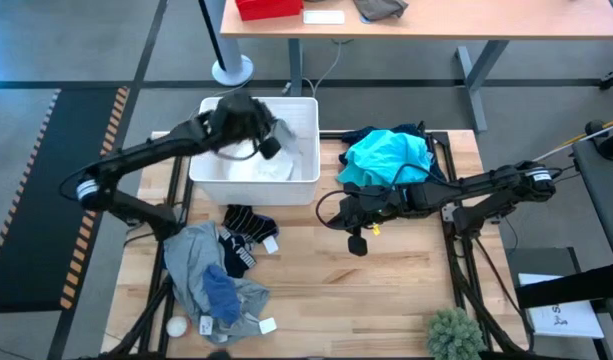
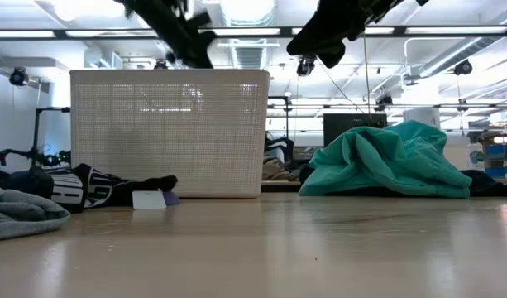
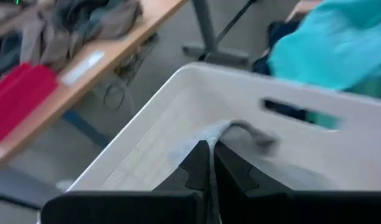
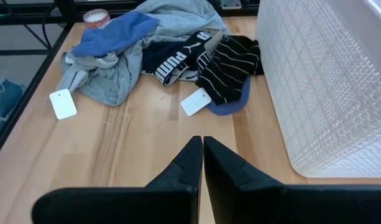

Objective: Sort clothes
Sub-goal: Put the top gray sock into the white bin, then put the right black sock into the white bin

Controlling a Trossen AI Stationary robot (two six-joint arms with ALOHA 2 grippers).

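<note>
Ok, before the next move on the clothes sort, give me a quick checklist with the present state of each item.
1. Left gripper over the white basket: ok, it is above the basket's inside.
2. Left gripper holding a garment: ok, its fingers are shut on a grey cloth.
3. Right gripper free: ok, shut and holding nothing, above bare table.
4. Teal garment reachable: ok, it lies right of the basket, beside the right arm.
5. Grey and blue pile and striped socks unsorted: ok, both lie on the table.
6. Basket contents below the cloth: cannot tell.
</note>
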